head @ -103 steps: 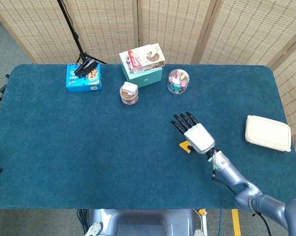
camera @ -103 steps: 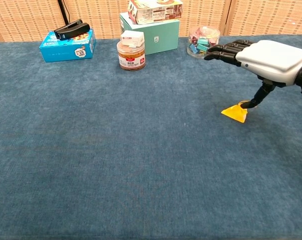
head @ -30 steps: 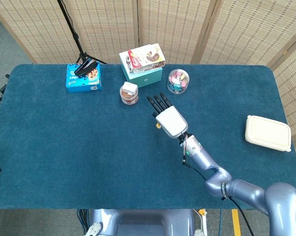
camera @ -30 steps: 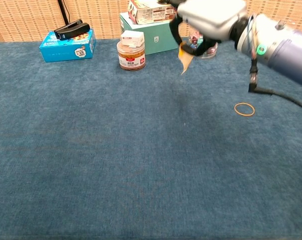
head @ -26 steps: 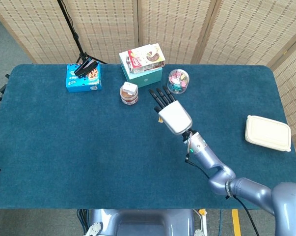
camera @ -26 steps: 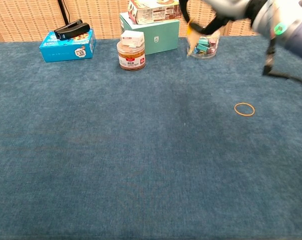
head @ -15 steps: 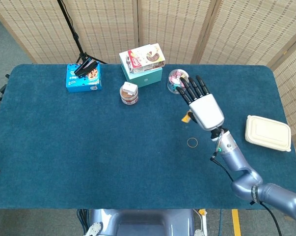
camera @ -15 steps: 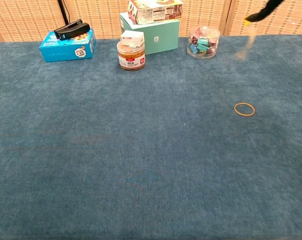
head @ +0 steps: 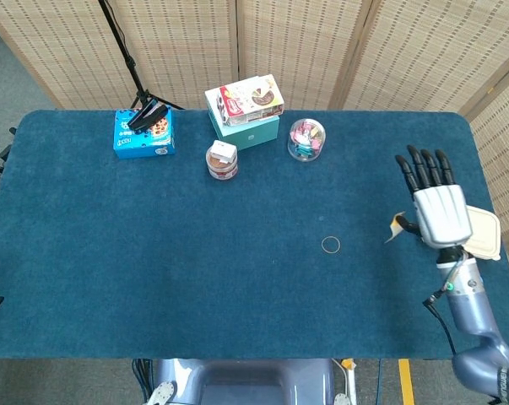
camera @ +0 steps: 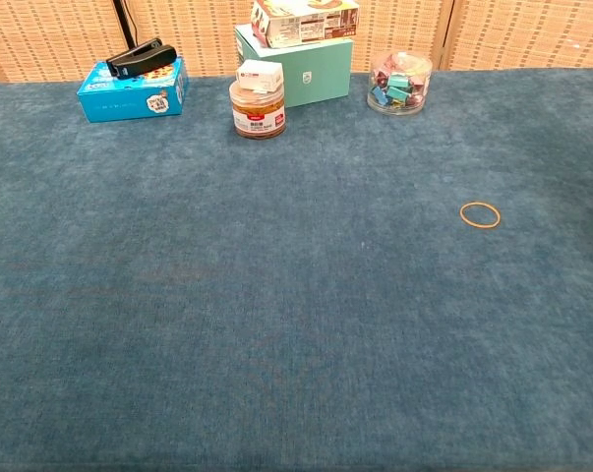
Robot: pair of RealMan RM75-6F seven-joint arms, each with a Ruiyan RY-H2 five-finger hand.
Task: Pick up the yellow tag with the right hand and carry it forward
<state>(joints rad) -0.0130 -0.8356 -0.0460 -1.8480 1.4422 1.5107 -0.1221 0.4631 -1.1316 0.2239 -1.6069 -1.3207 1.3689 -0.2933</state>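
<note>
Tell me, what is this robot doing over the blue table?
The robot's right hand is raised above the right side of the table, beside a cream lidded container. A small yellow tag clings to its thumb tip. A rubber band lies alone on the cloth. Boxes, a jar and a tub of clips stand along the far edge. All but a fingertip of the left hand is out of sight.

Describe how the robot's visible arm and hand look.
Only the right arm shows, in the head view. The right hand has a silver-white, boxy back and black fingers. The forearm is metallic grey-blue with a green light at the wrist and a thin black cable alongside.
</note>
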